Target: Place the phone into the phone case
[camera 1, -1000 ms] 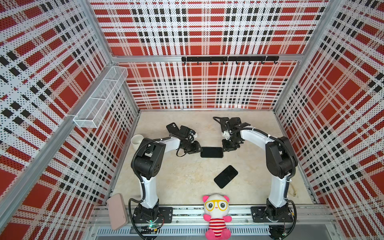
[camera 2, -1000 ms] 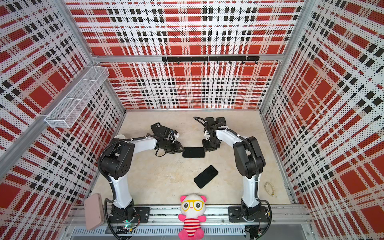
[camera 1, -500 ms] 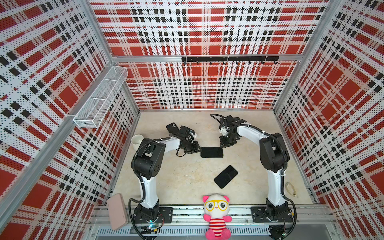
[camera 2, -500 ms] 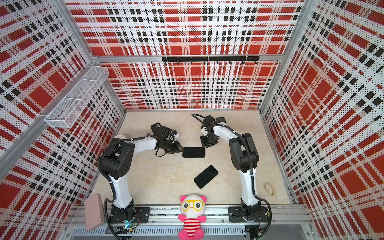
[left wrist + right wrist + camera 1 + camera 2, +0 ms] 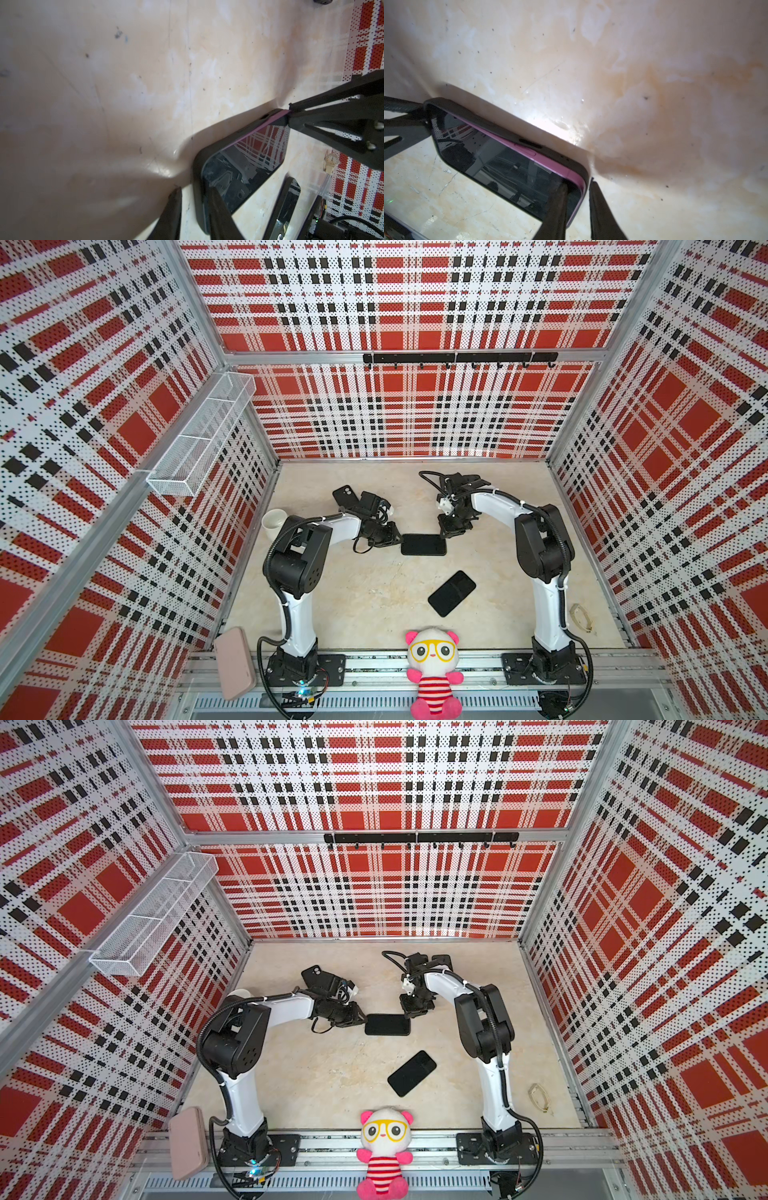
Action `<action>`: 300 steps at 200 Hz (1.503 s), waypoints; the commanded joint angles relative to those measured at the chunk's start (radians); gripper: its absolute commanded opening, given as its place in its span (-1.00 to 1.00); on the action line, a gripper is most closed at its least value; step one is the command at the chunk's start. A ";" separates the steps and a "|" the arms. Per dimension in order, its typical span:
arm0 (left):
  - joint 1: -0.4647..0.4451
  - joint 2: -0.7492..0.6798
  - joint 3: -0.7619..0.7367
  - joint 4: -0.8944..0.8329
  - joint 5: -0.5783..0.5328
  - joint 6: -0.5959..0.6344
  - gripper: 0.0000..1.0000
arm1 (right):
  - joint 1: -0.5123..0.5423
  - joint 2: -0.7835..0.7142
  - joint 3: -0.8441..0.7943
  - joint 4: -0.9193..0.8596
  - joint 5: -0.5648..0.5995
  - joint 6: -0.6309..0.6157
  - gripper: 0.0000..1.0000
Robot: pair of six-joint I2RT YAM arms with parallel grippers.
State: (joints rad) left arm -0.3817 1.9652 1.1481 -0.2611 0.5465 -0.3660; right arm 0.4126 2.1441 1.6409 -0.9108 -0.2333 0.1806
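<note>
Fig.: fitting a phone into its case, mid-step.
Phone: lies screen-up inside the phone case, approx. in the middle of the table, a bit nearer the back edge. Long sides run parallel to that edge.
Done: phone sits within the case outline; the two read as one flat block in both top views.
Left to do: a pink side band shows above the case wall along the long side toward the back edge, incl. one corner. That side prob. isn't snapped in and needs pressing down.
L gripper: at the short end toward the left edge. Jaws narrowly apart, astride the end wall: one finger over the screen, the other outside w/ a sliver of table between it & the wall. Not pinching, as far as seen.
R gripper: at the case's back corner toward the right edge. Jaws narrowly apart: one finger over the glass, the other just beside the corner, outside. Clamped or not: can't tell.
Other: second dark phone lies well apart toward the front edge, untouched.
</note>
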 commanded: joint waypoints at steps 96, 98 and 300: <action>-0.036 0.042 0.010 -0.007 -0.006 0.002 -0.51 | 0.063 0.179 -0.132 -0.083 0.135 0.028 -0.59; -0.036 0.041 0.010 -0.007 -0.006 0.002 -0.52 | 0.067 0.183 -0.133 -0.086 0.138 0.028 -0.59; -0.040 0.040 0.004 0.013 0.046 0.002 -0.56 | 0.217 0.415 -0.138 -0.093 0.189 0.124 -0.66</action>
State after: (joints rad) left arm -0.4007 1.9774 1.1526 -0.2428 0.5526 -0.3698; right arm 0.5690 2.2116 1.6928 -0.9810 0.0647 0.2829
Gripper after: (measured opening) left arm 0.225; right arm 0.166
